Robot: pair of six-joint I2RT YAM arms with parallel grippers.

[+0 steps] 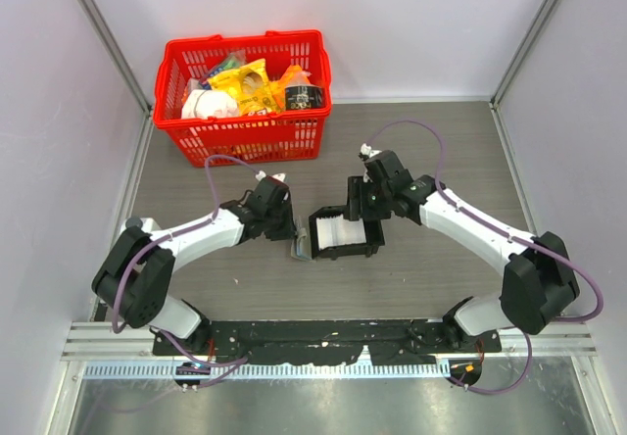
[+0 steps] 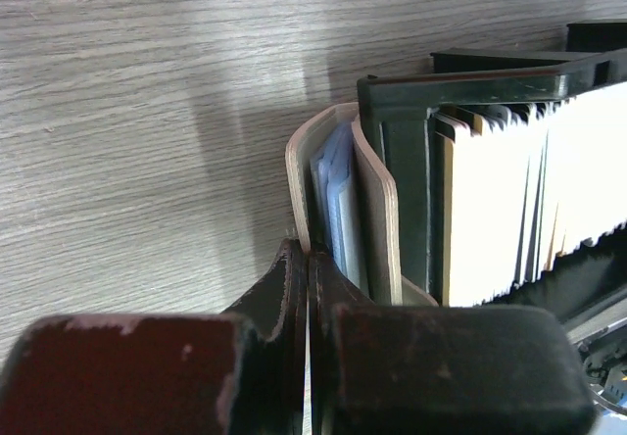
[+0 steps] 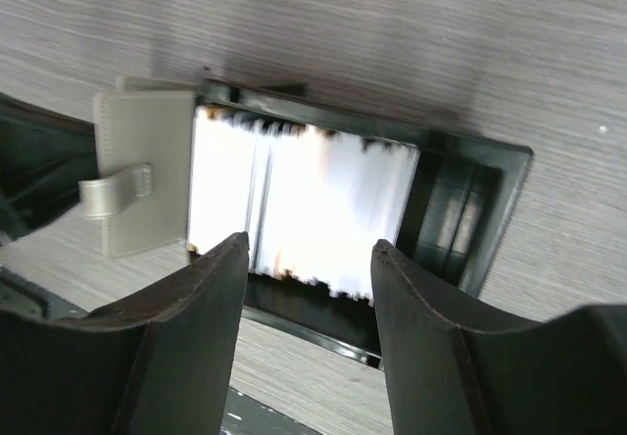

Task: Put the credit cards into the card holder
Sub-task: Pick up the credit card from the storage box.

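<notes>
My left claw (image 2: 309, 288) is clenched on the card holder (image 2: 377, 210), hiding its lower edge. My right claw (image 3: 309, 288) hangs released, the credit cards (image 3: 323, 210) just beyond its tips blurred white in their tray (image 3: 470, 219).

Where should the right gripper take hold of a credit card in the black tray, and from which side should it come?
Probably the upper edge, from straight above. The credit cards stand on edge, packed inside the black tray, whose walls block the sides; only their top edges are free. Pinch one card's two flat faces.
</notes>
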